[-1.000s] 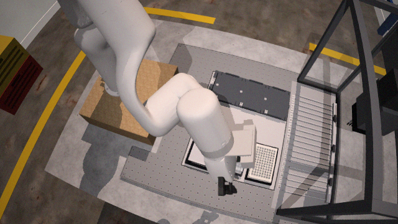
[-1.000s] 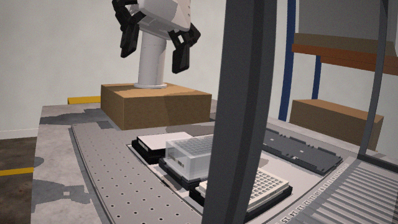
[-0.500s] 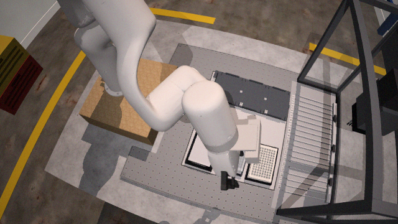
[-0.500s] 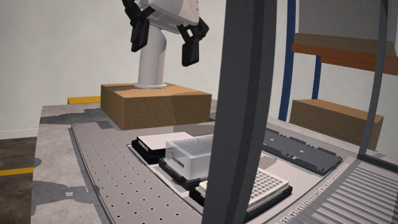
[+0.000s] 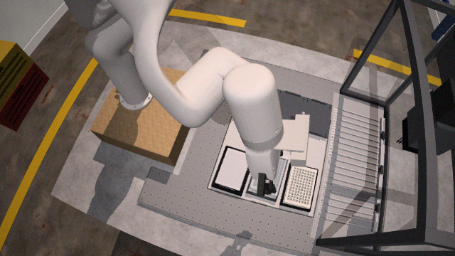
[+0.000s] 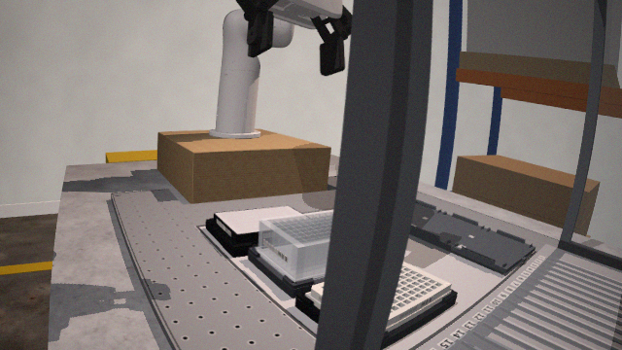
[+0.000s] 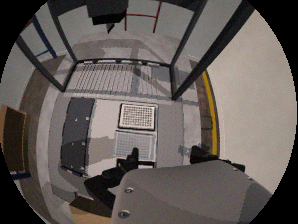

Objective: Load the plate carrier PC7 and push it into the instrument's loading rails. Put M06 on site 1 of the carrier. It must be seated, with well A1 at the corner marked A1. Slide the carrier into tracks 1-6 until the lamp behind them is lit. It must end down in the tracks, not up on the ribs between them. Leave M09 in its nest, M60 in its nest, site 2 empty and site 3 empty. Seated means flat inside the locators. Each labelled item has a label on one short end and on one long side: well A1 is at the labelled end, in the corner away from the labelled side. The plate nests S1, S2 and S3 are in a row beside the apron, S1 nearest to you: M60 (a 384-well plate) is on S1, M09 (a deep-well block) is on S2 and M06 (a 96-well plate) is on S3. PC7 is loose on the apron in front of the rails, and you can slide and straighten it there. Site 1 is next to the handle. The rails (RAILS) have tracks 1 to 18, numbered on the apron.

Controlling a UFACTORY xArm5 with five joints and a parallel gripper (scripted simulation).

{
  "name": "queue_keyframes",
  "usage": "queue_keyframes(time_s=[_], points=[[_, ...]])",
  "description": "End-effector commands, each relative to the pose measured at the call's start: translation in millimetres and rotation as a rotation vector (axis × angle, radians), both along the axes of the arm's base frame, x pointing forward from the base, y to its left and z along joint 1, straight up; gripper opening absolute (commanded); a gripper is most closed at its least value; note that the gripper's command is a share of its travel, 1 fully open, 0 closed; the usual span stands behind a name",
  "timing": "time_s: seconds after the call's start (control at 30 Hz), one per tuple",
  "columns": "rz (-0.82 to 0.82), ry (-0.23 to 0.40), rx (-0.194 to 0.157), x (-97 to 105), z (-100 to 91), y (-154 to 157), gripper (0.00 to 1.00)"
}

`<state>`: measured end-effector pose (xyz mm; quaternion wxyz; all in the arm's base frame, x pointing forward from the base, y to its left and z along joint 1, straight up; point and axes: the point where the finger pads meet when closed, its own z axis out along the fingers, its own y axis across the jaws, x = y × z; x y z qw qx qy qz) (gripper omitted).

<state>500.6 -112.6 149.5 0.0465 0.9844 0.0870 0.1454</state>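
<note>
M06, a white 96-well plate, sits in its black nest at the rails end of the nest row. M09, a clear deep-well block, is in the middle nest. M60, a flat white plate, is in the third nest. The dark grey carrier PC7 lies empty on the apron, partly hidden by the arm in the overhead view. My gripper is open and empty, high above M09.
The ribbed rails lie beside the apron inside a dark frame whose post hides part of M06. The arm stands on a cardboard-coloured block. The nests sit on a perforated table.
</note>
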Motion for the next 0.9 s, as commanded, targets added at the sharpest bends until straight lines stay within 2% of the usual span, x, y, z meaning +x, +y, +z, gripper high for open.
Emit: queue_keyframes(time_s=[0.0,0.07,0.13,0.23,0.3,0.43,0.5,0.63,0.7,0.83,0.87], points=[[-0.021,0.033,0.022,-6.0,14.1,16.0,1.00],[-0.021,0.033,0.023,-8.2,17.0,19.3,1.00],[-0.042,0.068,0.039,-12.3,22.5,27.7,1.00],[-0.041,0.068,0.042,-17.3,28.5,34.3,1.00],[-0.063,0.104,0.055,-22.0,33.9,42.1,1.00],[-0.062,0.104,0.057,-27.0,39.4,48.1,1.00],[-0.084,0.140,0.068,-32.3,44.9,55.2,1.00],[-0.084,0.140,0.070,-39.5,52.1,63.0,1.00],[-0.106,0.177,0.079,-45.3,57.6,69.5,1.00],[-0.106,0.177,0.080,-52.6,64.3,76.5,1.00],[-0.123,0.205,0.085,-55.8,67.0,79.5,1.00]])
